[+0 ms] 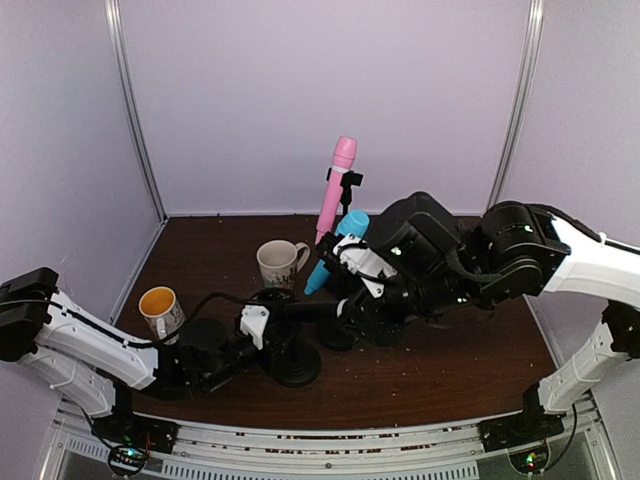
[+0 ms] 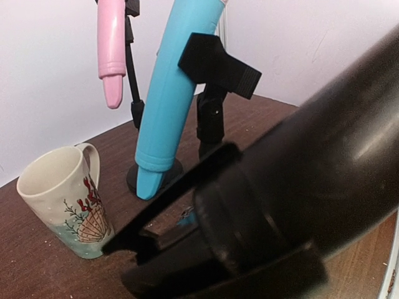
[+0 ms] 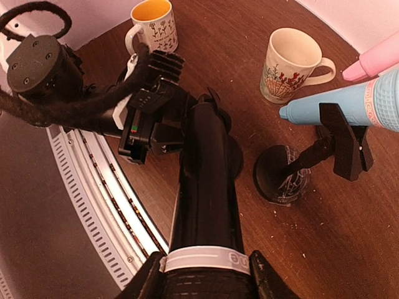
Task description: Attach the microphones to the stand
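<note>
The pink microphone [image 1: 338,190] stands clipped on the far stand. The light blue microphone [image 1: 338,245] sits tilted in the black clip [image 3: 346,143] of a second stand. My right gripper [image 3: 206,277] is shut on the black microphone [image 3: 209,187], just below its silver ring, and holds it tilted. Its tail reaches the clip of a third stand [image 1: 290,365]. My left gripper [image 1: 262,325] is at that clip and seems shut on it. In the left wrist view the black microphone [image 2: 324,156] fills the lower right of the frame and hides my fingers.
A white patterned mug [image 1: 280,262] stands behind the third stand. A mug with an orange inside [image 1: 162,310] stands at the left. The blue microphone's round stand base [image 3: 280,174] is below the black microphone. White walls close in three sides.
</note>
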Motion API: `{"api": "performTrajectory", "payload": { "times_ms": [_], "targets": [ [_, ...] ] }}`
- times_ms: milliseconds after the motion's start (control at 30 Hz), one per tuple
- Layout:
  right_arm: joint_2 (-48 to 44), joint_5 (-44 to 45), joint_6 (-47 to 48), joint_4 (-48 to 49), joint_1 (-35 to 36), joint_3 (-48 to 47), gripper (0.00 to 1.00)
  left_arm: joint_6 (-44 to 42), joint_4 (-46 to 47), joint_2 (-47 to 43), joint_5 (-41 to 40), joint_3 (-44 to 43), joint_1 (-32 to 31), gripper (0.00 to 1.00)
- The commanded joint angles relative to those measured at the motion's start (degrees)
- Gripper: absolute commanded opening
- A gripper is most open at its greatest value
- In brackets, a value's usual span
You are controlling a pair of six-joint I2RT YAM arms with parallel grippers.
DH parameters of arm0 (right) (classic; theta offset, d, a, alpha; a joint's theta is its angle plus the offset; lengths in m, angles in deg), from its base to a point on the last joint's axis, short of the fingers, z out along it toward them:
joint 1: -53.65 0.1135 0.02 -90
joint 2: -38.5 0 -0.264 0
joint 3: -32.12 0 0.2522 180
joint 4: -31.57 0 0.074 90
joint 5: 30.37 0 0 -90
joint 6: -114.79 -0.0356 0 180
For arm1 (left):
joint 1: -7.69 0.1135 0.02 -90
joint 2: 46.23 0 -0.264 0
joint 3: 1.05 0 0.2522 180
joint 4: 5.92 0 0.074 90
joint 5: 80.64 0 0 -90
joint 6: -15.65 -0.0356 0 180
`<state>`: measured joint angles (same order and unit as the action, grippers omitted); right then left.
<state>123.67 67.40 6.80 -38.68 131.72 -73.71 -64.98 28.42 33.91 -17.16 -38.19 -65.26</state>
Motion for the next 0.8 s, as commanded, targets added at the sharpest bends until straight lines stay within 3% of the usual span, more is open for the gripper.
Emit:
{"api": "performTrajectory", "payload": {
  "times_ms": [0,400,767],
  "targets": [
    [5.74,-8.22,-4.77,5.18,-2.45,3.57,0.00,-6.95,9.58,0.86,5.43,-5.59,-3.15,0.00],
    [12.24,-16.01,-5.67,8.90,-4.79,4.35,0.00,-8.72,9.80,0.37,5.57,-5.25,-3.93,0.00],
    [16.56,-9.43,2.42,4.94,-4.67,2.12,0.00,-9.34,10.53,-1.68,9.74,-3.81,-4.04,0.00]
  ]
}}
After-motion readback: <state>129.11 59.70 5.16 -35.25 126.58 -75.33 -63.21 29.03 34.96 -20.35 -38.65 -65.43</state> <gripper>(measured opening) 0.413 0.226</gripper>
